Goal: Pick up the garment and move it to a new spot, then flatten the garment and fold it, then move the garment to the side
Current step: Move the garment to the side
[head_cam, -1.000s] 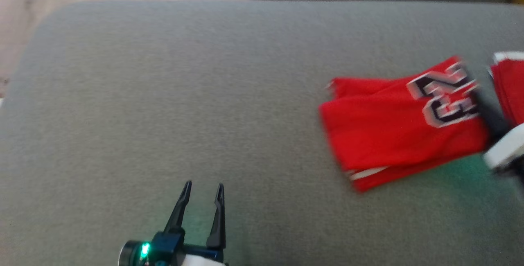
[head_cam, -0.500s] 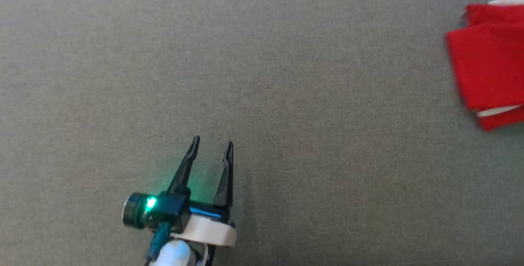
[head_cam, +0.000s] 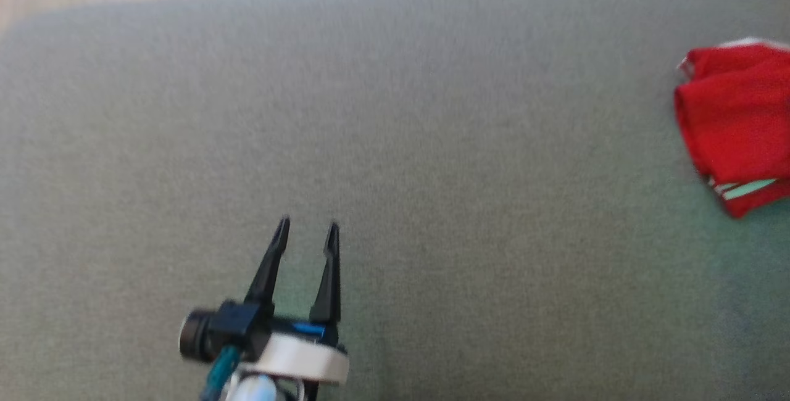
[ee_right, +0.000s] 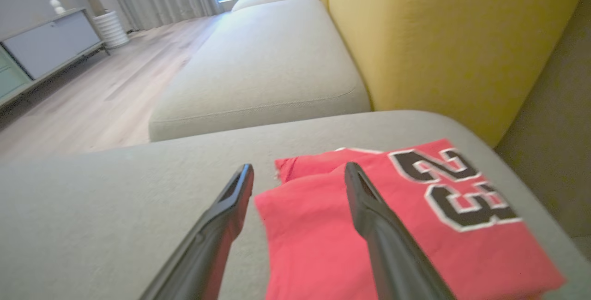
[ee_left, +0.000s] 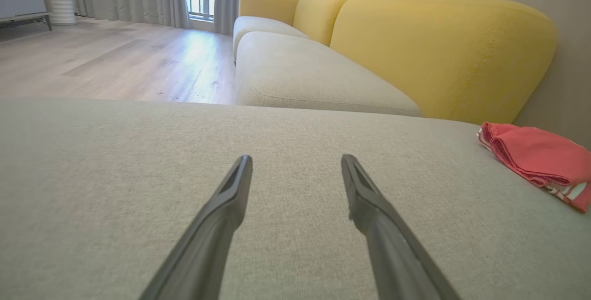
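The garment [head_cam: 734,123] is a red jersey with a black-and-white number, folded and lying flat on the grey seat cushion [head_cam: 432,111], at the right edge of the head view. My right gripper [ee_right: 299,167] is open and out of the head view, with nothing held between its fingers. At the lower left of the head view my left gripper [head_cam: 307,223] is open and empty, far from the garment. In the left wrist view the left gripper [ee_left: 296,159] hangs over bare cushion, with the garment [ee_left: 535,157] off to the right.
A yellow backrest [ee_right: 438,37] rises just behind the garment. A second grey seat cushion [ee_left: 300,74] adjoins the far side. Pale wood floor [ee_left: 115,60] lies beyond the cushion's edge, with a grey cabinet [ee_right: 51,41] and curtains further off.
The garment has moved and now sits at the view's right edge. The right gripper, at the garment's right side a second ago, has left the head view. The left gripper stays open.
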### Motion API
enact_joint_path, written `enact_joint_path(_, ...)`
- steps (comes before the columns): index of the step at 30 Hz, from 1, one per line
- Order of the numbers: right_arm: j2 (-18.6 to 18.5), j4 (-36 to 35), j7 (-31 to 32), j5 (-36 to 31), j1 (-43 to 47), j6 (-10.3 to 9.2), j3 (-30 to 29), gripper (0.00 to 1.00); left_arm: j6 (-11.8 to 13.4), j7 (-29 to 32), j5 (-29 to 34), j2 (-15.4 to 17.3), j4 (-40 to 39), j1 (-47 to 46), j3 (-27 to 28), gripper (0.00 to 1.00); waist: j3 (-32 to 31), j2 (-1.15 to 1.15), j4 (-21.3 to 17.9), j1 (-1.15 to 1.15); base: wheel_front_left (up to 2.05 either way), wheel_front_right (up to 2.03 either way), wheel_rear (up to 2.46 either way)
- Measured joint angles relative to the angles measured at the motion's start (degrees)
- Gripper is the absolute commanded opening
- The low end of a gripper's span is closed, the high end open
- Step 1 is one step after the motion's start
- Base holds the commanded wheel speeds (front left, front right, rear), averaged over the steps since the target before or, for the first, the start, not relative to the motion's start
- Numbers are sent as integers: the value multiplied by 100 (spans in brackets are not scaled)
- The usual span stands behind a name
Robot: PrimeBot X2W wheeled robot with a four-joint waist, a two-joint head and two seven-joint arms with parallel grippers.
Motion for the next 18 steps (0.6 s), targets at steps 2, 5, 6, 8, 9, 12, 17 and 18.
enact_joint_path(2,358,-41,-114,-159,325,0,149,100,-2,0,-82,-2,-13,210,27,100,-240,0,18,0,0,0,0)
enact_joint_path(5,877,-70,-324,-444,784,0,375,100,-37,0,-144,-1,-52,488,119,100,-604,0,51,-1,0,0,0)
enact_joint_path(6,1047,-74,-408,-524,921,0,466,100,-34,0,-144,-1,-87,563,155,100,-724,0,62,-1,0,0,0)
enact_joint_path(8,1372,-75,-610,-681,1170,0,638,100,9,0,-192,0,-169,692,204,100,-946,0,86,-1,0,0,0)
enact_joint_path(9,1534,-69,-755,-724,1279,0,698,100,8,0,-194,-1,-201,755,231,100,-1047,0,98,-2,0,0,0)
enact_joint_path(12,1946,12,-1227,-894,1517,0,778,100,79,0,-190,0,-225,926,344,100,-1294,0,128,-2,0,0,0)
enact_joint_path(17,2415,126,-1634,-1653,1723,0,835,100,164,0,-59,5,-256,1240,539,100,-1612,0,133,0,0,0,0)
enact_joint_path(18,2490,121,-1638,-1847,1777,0,775,100,164,0,-59,11,-289,1306,582,100,-1666,0,129,-1,0,0,0)
